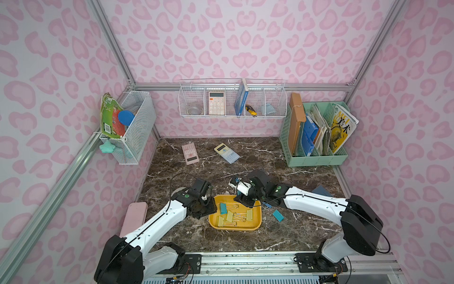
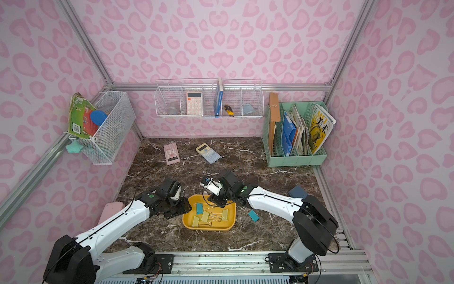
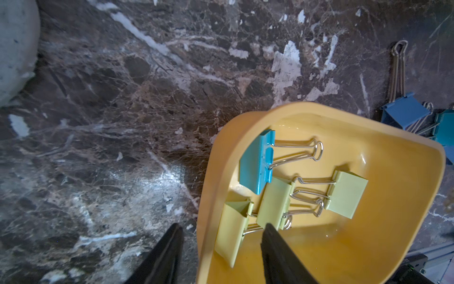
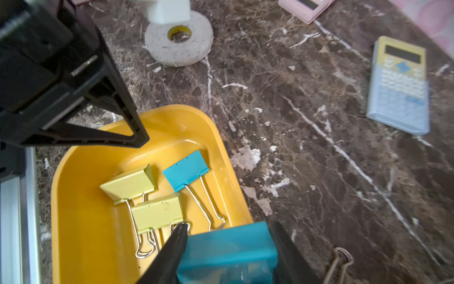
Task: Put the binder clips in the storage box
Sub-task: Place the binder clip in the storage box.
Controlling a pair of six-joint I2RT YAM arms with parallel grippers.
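Observation:
The yellow storage box (image 1: 234, 228) (image 2: 208, 227) lies at the front middle of the table. It holds several binder clips: one teal (image 3: 256, 162) (image 4: 186, 169), the rest pale yellow (image 3: 276, 201) (image 4: 157, 214). My right gripper (image 4: 229, 225) (image 1: 245, 199) hangs over the box's back rim, shut on a teal binder clip (image 4: 228, 248). My left gripper (image 3: 223, 225) (image 1: 205, 209) is open and straddles the box's left wall, one finger inside and one outside. Right of the box, a teal clip (image 1: 278, 215) (image 2: 253, 215) and a blue clip (image 3: 403, 112) lie on the table.
A white tape roll (image 4: 178, 39) sits behind the left gripper. A pink calculator (image 1: 189, 153) and a yellow-blue calculator (image 1: 226, 153) lie further back. A mint-green file organizer (image 1: 317, 157) stands at the back right. A slate-blue block (image 1: 321, 190) and a pink case (image 1: 134, 217) flank the arms.

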